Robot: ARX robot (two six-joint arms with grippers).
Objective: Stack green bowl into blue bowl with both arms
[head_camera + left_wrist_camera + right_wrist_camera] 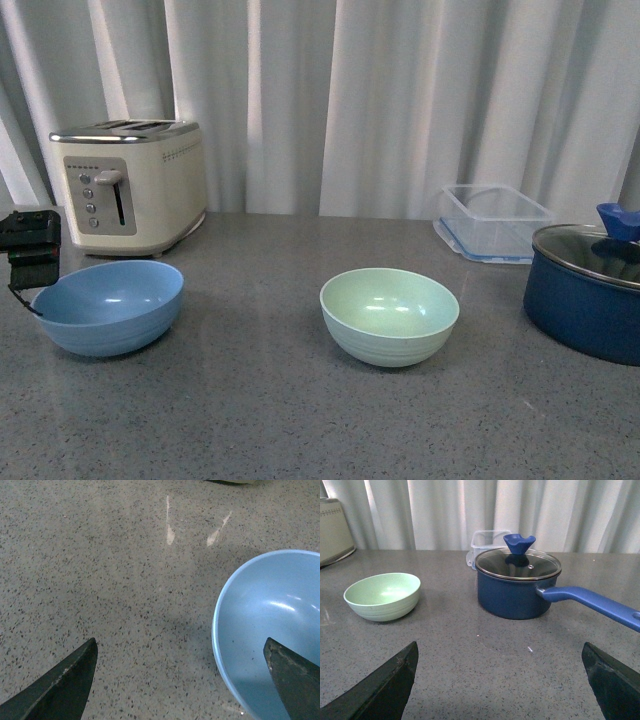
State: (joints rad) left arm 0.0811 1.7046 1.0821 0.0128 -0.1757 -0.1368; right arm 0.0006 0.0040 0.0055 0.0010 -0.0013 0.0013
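Note:
The green bowl (389, 315) stands upright and empty at the middle of the grey counter; it also shows in the right wrist view (383, 596). The blue bowl (109, 306) stands upright at the left, apart from the green one. My left gripper (180, 680) is open above the blue bowl's rim (216, 630), one finger over the bowl's inside, one over the counter. Part of the left arm (30, 250) shows at the left edge, next to the blue bowl. My right gripper (500, 680) is open and empty over bare counter, well short of the green bowl.
A cream toaster (130, 185) stands behind the blue bowl. A clear plastic container (492, 222) sits at the back right. A dark navy pot with glass lid (590, 290) stands at the right; its long blue handle (592, 605) points off to the right.

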